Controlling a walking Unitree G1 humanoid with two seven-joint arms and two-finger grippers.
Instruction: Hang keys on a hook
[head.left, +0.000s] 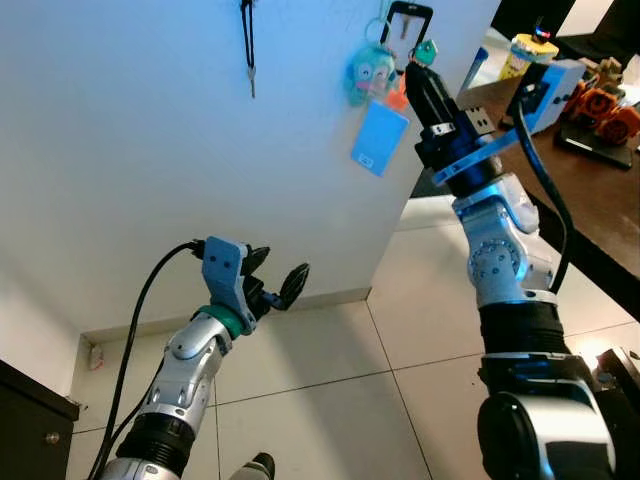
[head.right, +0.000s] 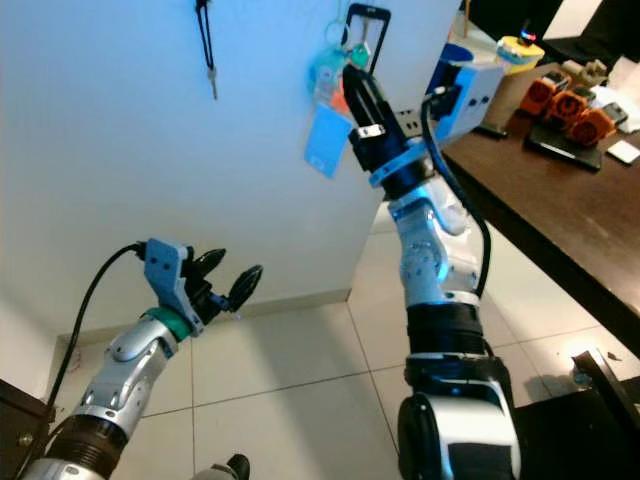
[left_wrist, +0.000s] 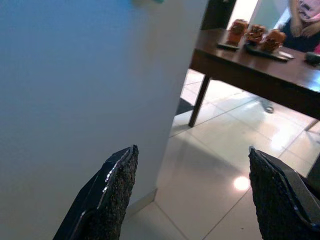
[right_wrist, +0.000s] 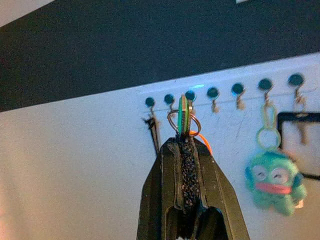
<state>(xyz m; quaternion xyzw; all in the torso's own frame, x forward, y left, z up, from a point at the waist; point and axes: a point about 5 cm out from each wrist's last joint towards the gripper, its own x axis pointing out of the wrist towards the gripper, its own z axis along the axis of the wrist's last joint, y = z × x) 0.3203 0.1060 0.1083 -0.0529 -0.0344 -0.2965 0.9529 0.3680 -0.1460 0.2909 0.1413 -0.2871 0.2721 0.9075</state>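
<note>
My right gripper (head.left: 413, 62) is raised against the white wall and shut on a key bunch (right_wrist: 183, 116): a green tag with metal rings and an orange cord. A blue card (head.left: 379, 137) dangles from the bunch below the fingers. In the right wrist view the rings sit just below a row of several small hooks (right_wrist: 213, 93), close to the third one (right_wrist: 190, 96). A teal plush keychain (right_wrist: 275, 182) hangs from a hook further along, and a black strap (head.left: 247, 38) with a key from another. My left gripper (head.left: 276, 281) is held low, open and holding nothing.
A dark wooden table (head.left: 590, 205) stands to the right, carrying orange toys (head.left: 605, 110) and a white box (head.left: 548, 88). A person (left_wrist: 305, 20) sits behind it. A black cabinet (head.left: 30, 420) is at lower left. Pale tiled floor (head.left: 320, 390) lies below.
</note>
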